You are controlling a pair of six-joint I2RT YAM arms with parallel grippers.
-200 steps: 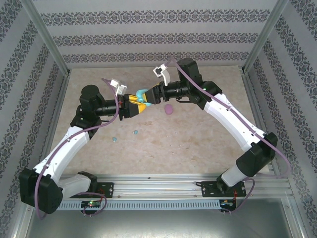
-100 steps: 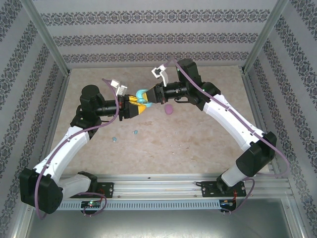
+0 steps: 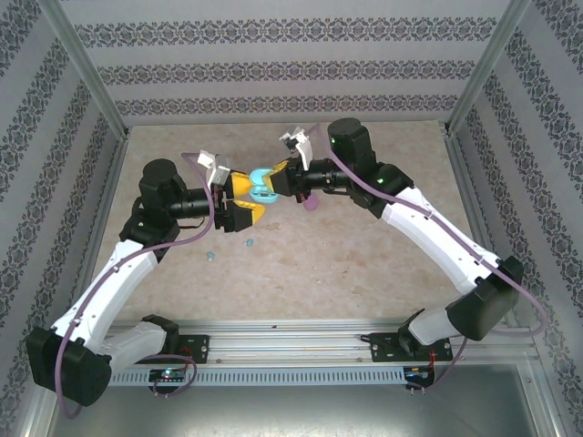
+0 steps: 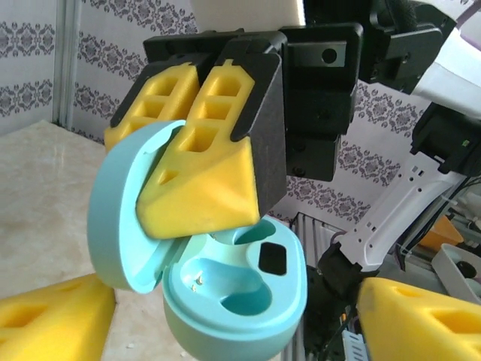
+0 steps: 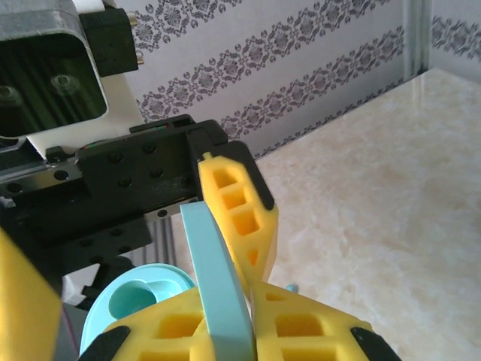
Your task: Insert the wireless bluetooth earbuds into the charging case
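Beige marbled table (image 3: 346, 264) carries the whole setup, and both arms reach to meet above its far middle. The right gripper (image 3: 273, 185) has its pincer pressed together on the hinged lid (image 4: 116, 218) of the light-blue charging case (image 4: 233, 301). It holds the case in the air with the lid swung back, presumably so the sockets face up. The left gripper (image 3: 246, 198) is spread, one yellow finger on either side of the case base. In the left wrist view there is a gap on each side, so it looks ready to close on the base and grip it. Both wells in the base look empty. A pink case (image 3: 312, 205) lies on the table just right of the meeting point. Two light-blue earbuds (image 3: 210, 256) (image 3: 248, 243) lie loose nearer and to the left, well apart from the held case and not yet picked up.
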